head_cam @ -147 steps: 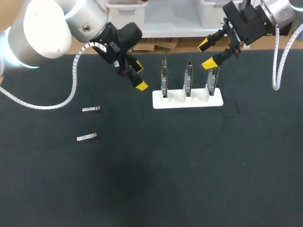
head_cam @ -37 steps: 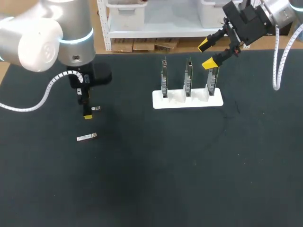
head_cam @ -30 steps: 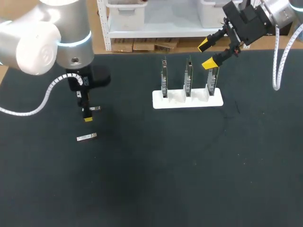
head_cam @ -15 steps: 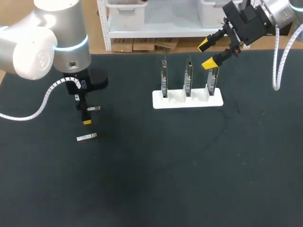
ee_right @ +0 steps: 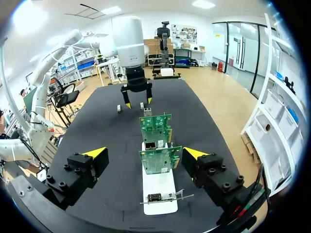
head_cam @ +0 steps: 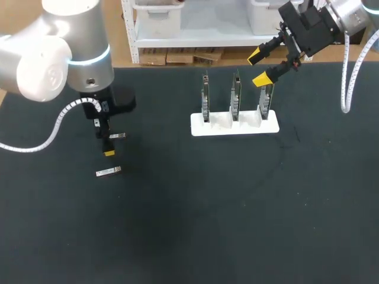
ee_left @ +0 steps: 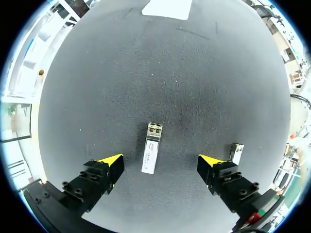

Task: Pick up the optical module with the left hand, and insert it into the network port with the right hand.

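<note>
The slim silver optical module [ee_left: 151,154] lies flat on the dark counter [ee_left: 194,73] between the left claw's [ee_left: 160,161] spread fingers, a second module [ee_left: 236,153] just outside one finger. The right claw [ee_right: 145,152], spread and empty, hangs by the white board stand [ee_right: 159,182], well apart.

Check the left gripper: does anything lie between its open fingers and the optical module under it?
Nothing visible does. The optical module lies flat on the bare black mat, between the open fingers of the left gripper, touching neither. A second module lies outside one finger.
</note>
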`<action>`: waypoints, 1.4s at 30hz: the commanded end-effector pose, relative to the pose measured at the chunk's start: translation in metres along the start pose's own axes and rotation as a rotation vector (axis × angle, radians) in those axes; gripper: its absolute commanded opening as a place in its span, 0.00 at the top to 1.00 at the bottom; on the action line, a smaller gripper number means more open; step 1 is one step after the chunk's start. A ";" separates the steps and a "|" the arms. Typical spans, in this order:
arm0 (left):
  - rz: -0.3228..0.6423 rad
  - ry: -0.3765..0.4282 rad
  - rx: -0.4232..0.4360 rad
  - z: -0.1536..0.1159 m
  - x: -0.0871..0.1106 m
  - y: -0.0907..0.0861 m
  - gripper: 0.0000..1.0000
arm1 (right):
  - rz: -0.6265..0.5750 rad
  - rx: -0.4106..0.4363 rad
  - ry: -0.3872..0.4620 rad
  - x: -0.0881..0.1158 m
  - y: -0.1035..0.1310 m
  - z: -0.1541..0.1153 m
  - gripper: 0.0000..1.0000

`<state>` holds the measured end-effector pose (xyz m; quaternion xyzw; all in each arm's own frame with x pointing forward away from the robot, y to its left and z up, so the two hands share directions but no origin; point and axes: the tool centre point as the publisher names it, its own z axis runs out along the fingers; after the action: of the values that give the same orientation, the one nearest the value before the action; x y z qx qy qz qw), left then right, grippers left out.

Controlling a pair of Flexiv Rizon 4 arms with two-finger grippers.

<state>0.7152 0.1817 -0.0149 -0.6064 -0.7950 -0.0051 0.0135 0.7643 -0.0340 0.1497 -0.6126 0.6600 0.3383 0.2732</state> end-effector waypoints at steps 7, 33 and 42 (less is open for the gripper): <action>0.035 -0.001 0.005 0.004 -0.001 0.002 0.00 | 0.001 0.004 0.001 0.000 0.001 0.000 0.00; 0.026 -0.008 0.026 0.006 0.002 0.006 1.00 | 0.001 0.004 0.001 0.000 0.001 0.000 0.00; 0.018 -0.018 0.036 0.008 0.003 0.005 1.00 | 0.001 0.004 0.001 0.000 0.001 0.000 0.00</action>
<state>0.7184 0.1843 -0.0198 -0.6125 -0.7902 0.0124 0.0176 0.7643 -0.0340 0.1497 -0.6126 0.6600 0.3383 0.2732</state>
